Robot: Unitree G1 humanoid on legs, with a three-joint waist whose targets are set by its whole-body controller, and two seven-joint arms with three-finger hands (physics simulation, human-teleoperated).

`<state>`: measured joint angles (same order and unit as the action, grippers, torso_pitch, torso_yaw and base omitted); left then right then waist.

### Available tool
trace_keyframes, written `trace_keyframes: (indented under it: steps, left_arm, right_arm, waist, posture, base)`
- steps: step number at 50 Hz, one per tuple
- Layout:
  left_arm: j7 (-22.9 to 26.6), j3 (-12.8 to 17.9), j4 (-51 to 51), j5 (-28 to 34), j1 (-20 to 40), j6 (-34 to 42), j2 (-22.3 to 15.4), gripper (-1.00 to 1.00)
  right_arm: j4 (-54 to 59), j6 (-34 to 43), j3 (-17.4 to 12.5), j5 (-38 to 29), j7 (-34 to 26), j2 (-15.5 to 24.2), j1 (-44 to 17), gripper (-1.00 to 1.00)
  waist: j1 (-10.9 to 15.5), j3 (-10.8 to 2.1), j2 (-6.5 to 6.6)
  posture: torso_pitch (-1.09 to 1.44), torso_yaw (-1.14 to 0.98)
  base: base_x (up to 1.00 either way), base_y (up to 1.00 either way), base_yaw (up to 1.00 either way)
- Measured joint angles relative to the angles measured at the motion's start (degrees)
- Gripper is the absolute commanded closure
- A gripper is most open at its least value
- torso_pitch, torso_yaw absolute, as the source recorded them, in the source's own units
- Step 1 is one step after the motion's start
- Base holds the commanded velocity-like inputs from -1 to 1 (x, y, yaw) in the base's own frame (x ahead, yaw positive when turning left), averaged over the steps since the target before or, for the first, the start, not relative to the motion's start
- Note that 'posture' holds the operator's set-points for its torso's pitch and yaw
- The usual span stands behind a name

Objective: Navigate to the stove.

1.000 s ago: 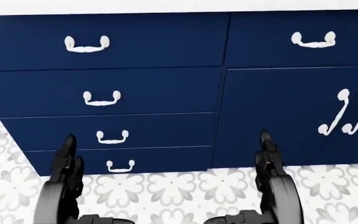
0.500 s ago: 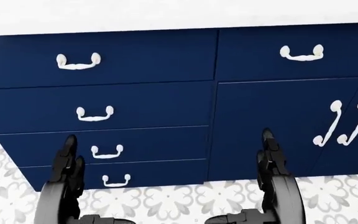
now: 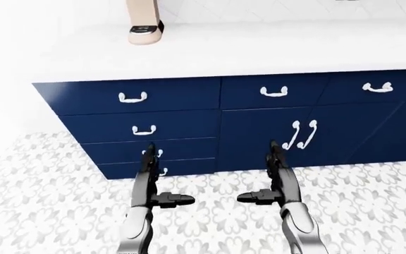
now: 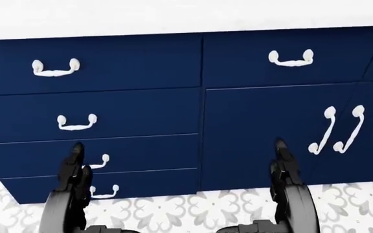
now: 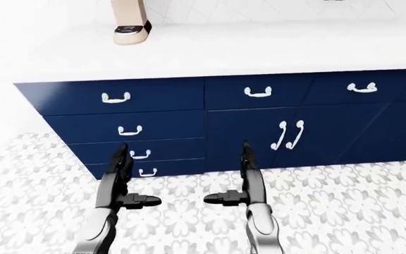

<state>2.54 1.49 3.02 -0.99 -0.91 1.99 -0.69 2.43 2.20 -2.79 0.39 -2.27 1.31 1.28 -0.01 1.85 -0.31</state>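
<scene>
Left-eye view shows the left hand (image 3: 162,186) and right hand (image 3: 268,182) held out low ahead of the body, fingers straight and close together, thumbs pointing inward at each other, holding nothing. That carry looks like a neutral walking posture, hands kept clear of the cabinets while the legs do the work. Beyond the fingertips stands a run of navy cabinets (image 3: 182,121): a stack of four drawers with white handles at left, a pair of doors with long white pulls (image 4: 335,130) at right. Above them lies a white countertop (image 3: 273,50), carrying a tan appliance with a dark base (image 3: 144,24) near the view's top left. Patterned floor tile (image 5: 344,206) spreads beneath. No stove shows in any view; judging by the cabinet run, it must lie off to one side.
</scene>
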Motion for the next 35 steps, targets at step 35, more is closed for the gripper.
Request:
trace_keyframes:
  steps: [35]
  left_arm:
    - [-0.35,0.75,-0.65,0.00,0.26,-0.71,-0.52,-1.00]
  right_arm:
    - [-0.55,-0.74,0.67,0.29,-0.13,-0.54,-0.51,-1.00]
  waist:
    - [0.93,0.35,3.93]
  posture:
    - [0.00,0.00]
  base:
    - [0.00,-0.16,0.00]
